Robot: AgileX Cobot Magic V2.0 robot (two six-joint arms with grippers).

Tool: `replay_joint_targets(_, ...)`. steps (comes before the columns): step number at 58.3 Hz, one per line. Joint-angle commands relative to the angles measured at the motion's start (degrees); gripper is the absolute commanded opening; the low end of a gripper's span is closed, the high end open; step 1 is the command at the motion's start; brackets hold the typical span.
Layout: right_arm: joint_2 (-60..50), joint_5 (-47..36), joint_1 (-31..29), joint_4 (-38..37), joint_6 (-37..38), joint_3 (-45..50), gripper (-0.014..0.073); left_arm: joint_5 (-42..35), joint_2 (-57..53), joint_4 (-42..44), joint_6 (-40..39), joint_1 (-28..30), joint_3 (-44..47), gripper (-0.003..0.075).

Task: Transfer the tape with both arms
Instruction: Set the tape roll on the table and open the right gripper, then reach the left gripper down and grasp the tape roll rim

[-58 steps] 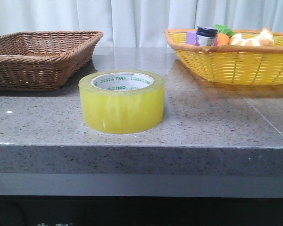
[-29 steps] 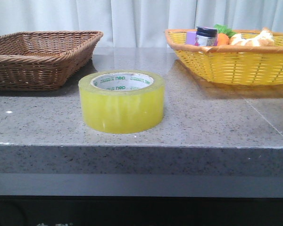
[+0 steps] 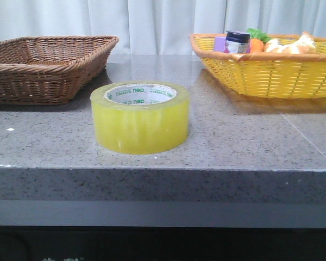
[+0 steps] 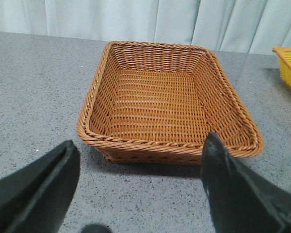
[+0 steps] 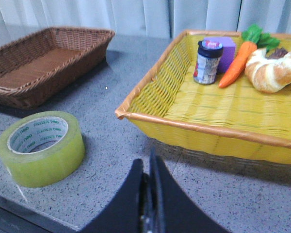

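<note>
The tape point(image 3: 140, 117), a wide yellow translucent roll with a white core and green lettering, lies flat on the grey table near its front edge. It also shows in the right wrist view point(image 5: 41, 149). My right gripper point(image 5: 146, 167) is shut and empty, above the table between the tape and the yellow basket. My left gripper point(image 4: 138, 155) is open and empty, in front of the brown basket point(image 4: 167, 104). Neither gripper shows in the front view. A bit of the tape shows at the right edge of the left wrist view.
A brown wicker basket point(image 3: 46, 65) stands at the back left. A yellow basket point(image 3: 269, 70) at the back right holds a dark-lidded jar point(image 5: 207, 62), a purple block, a toy carrot point(image 5: 237, 63) and a croissant point(image 5: 272, 70). White curtains hang behind.
</note>
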Motion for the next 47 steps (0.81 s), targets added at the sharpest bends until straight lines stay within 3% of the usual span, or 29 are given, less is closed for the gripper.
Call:
replay_joint_targets(1, -2.9, -7.4, -0.4, -0.8, 0.0, 0.5, -0.0088, -1.3, 1.4, -0.6, 1.6, -0.5, -3.1, 0.0511)
replay_joint_targets(9, -3.2, -7.9, -0.4, -0.9, 0.0, 0.8, -0.0089, 9.8, 6.5, -4.0, 3.4, -3.8, -8.7, 0.0511)
replay_joint_targets(14, -3.2, -7.9, -0.4, -0.9, 0.0, 0.8, -0.0089, 12.8, 10.7, -8.3, 3.4, -6.6, -12.0, 0.0512)
replay_joint_targets(33, -3.2, -7.9, -0.4, -1.1, 0.0, 0.8, -0.0089, 12.8, 30.1, -11.1, 2.6, -19.9, -22.2, 0.0516)
replay_joint_targets(47, -3.2, -7.9, -0.4, -1.1, 0.0, 0.8, -0.0089, 14.0, 43.0, -11.7, -0.7, -26.3, -28.2, 0.0516)
